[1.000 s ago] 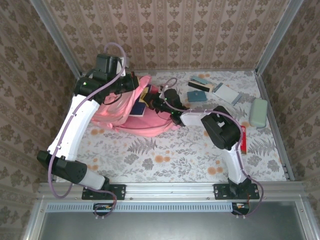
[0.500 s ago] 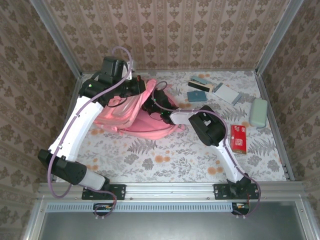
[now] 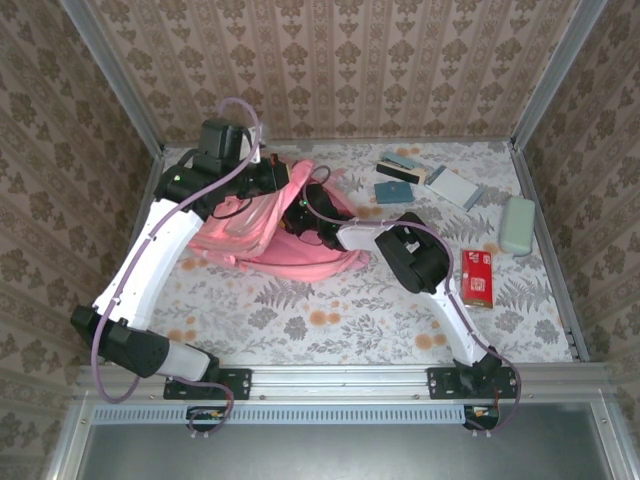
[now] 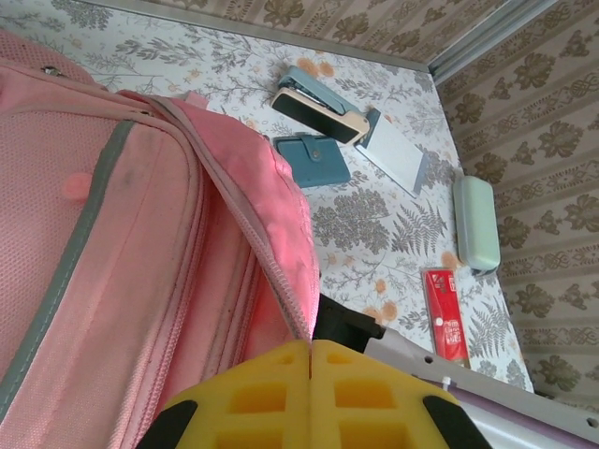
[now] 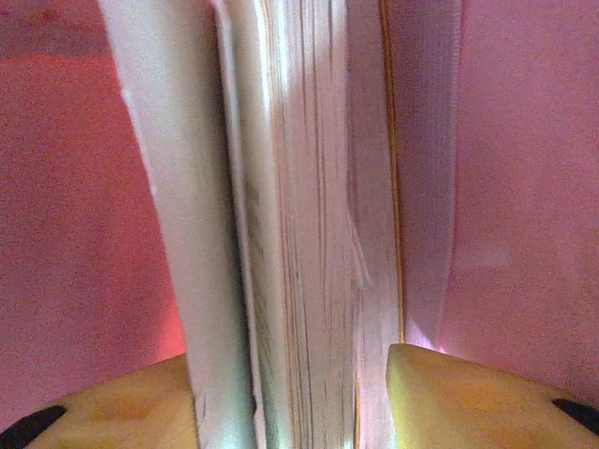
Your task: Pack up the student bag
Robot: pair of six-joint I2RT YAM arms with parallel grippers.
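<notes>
Where the two arms meet at the far left of the counter, the student bag lies slumped on its side. It is a big pink heap of fabric with its mouth turned toward the middle of the counter. From above, the left arm sweeps up along the left side and bends over the top of the bag. Its wrist view shows the left pincer closed, yellow pads pressed flat together. The bag's zippered rim runs straight down into the seam between them, so the rim is pinched there. A grey trim stripe runs along the pink panel beside it.

The right arm reaches across from the right, and its front end is sunk in the bag's opening. Seen from that wrist, the right pincer has its two yellow fingers set apart. A book stands edge-on between them, pale pages facing the lens and pink lining on both sides. Whether the fingers press the book or merely flank it, I cannot tell.

To the right of the bag lies a blue wallet, with a dark block with a teal top just behind it. A white pad sits beside those, a mint-green case near the right wall, and a red box nearer the arms' bases.
</notes>
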